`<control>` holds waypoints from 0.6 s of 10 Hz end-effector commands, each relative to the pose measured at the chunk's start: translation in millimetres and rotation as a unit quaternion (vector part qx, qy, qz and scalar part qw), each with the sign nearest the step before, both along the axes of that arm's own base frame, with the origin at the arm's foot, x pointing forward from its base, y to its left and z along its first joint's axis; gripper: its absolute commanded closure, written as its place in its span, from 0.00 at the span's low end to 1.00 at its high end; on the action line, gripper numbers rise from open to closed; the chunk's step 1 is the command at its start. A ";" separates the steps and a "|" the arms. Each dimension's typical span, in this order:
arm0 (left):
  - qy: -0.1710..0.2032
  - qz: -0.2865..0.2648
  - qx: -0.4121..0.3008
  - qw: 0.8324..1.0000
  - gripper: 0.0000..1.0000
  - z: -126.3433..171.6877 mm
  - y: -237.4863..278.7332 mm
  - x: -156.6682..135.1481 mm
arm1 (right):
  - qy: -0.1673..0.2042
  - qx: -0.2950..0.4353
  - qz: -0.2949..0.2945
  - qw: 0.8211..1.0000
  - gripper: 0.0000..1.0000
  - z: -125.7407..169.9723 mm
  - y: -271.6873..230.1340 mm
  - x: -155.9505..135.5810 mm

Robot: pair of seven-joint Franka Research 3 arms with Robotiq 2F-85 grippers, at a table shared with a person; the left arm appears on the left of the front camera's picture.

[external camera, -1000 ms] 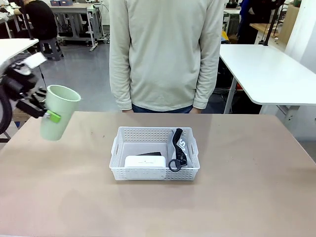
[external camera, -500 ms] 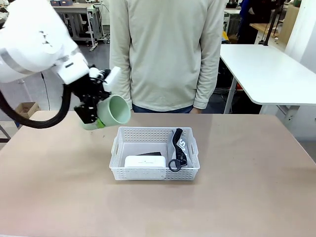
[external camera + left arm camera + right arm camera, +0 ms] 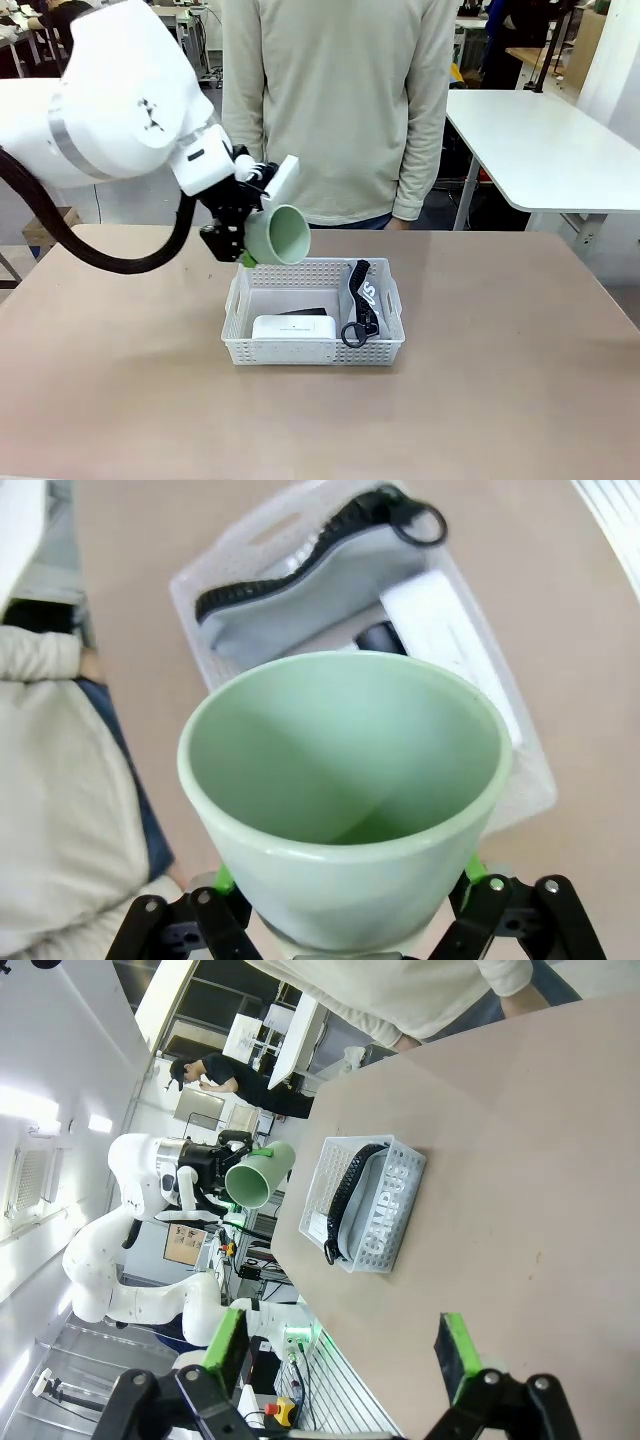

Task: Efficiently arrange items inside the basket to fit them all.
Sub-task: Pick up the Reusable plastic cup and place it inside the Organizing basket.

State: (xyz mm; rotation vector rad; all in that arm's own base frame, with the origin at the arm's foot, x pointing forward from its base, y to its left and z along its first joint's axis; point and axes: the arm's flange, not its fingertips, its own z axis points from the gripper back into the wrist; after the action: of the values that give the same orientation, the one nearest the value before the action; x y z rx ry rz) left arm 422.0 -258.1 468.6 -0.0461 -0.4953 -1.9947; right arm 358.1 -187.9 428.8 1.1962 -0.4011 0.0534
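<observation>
Since a second ago the left arm has swung from the far left edge of the front view toward the middle, carrying the pale green plastic cup (image 3: 276,236) to just above the upper left corner of the shallow white lattice-sided plastic basket (image 3: 313,351), with the cup now tipped so its mouth faces lower right. The left gripper (image 3: 350,905) is clamped around the cup's middle, green pads pressed against its sides. The right gripper (image 3: 342,1350) hangs with its jaws spread wide and nothing between them, well clear of the basket.

In the basket at frame centre lie the white rounded rectangular case (image 3: 293,327), a black stapler (image 3: 305,312) just behind it, and the grey "CAMPUS" zip pouch with black strap (image 3: 362,303) standing along the right side.

The step in hand looks like bringing in the last item. The free room appears to be the upper left part of the basket, so the next move probably calls for lowering the cup there, on its side or upright, and only then releasing.
</observation>
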 end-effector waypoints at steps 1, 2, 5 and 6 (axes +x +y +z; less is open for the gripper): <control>-0.036 -0.018 0.002 0.999 1.00 -15.0 -20.2 2.7 | -0.007 0.005 0.003 1.000 0.00 1.9 -1.1 0.1; -0.023 -0.004 0.009 1.000 1.00 -21.4 -35.1 8.4 | -0.007 0.005 0.003 1.000 0.00 1.9 -1.1 0.1; 0.048 0.061 0.036 0.996 1.00 -41.0 -61.3 22.3 | -0.007 0.005 0.003 1.000 0.00 1.9 -1.1 0.1; 0.048 0.079 0.028 0.995 1.00 -40.5 -67.5 28.0 | -0.007 0.005 0.003 1.000 0.00 1.9 -1.1 0.1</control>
State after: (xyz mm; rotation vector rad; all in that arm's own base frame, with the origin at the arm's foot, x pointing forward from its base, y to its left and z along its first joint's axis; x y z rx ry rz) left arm 441.6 -314.9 413.5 -0.0644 -0.3838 -1.8876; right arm 358.1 -187.9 428.8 1.1965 -0.4010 0.0536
